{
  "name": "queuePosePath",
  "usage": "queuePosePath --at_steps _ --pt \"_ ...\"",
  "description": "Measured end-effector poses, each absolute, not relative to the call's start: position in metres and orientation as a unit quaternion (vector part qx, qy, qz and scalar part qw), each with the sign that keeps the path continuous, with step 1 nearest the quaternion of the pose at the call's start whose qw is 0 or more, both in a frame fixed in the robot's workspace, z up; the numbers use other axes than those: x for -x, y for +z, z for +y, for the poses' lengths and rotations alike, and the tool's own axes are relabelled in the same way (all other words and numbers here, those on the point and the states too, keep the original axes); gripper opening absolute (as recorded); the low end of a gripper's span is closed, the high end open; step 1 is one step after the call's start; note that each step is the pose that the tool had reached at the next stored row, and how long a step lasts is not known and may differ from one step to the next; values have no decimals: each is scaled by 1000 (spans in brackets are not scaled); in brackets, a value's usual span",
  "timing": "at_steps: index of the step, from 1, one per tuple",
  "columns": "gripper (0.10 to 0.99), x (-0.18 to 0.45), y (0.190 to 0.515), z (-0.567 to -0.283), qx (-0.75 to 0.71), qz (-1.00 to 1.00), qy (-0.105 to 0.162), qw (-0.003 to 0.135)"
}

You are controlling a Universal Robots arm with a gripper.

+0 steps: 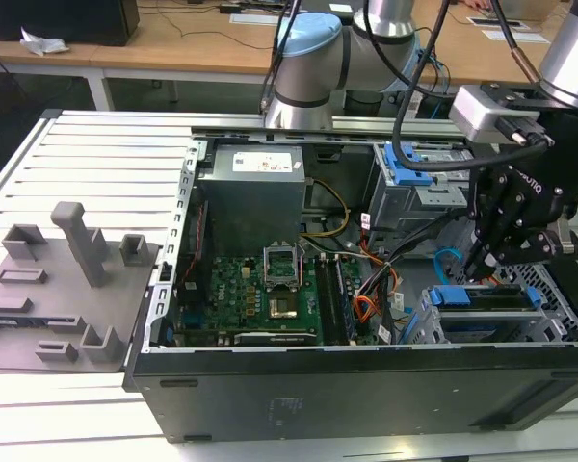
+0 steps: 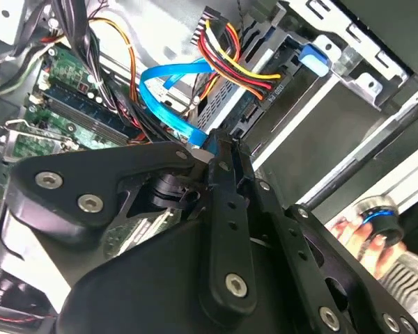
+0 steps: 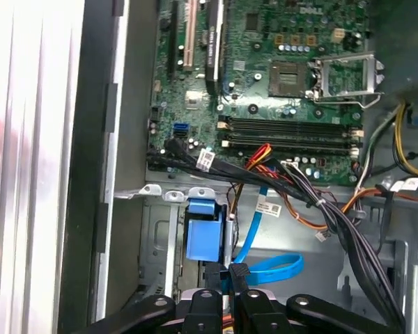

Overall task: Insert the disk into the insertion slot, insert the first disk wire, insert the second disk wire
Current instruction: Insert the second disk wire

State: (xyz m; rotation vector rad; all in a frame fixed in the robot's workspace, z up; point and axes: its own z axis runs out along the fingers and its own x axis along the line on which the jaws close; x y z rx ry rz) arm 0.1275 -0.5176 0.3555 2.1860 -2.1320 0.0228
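Where white barcode sticker (image 3: 267,208) tags blue flat cable (image 3: 254,261), hand (image 3: 227,273) pinches that cable's connector.

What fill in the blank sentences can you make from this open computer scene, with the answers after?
1. The flat ribbon cable looping beside the gripper is coloured ____.
2. In the exterior view, the gripper hovers over the drive cage at that view's ____ side.
3. The disk in the insertion slot sits in a carrier frame coloured ____.
4. The bundle of red, yellow and black wires ends in a ____ connector.

Missing words: blue; right; blue; black
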Motion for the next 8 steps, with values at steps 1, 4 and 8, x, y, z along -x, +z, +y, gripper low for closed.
queuePosePath --at_steps 1,4,8 --pt "165 -127 356 -518 -707 -706 7 44" --pt "165 -127 355 -518 -686 -726 6 44" --pt "165 -127 355 -518 -655 -754 4 45"
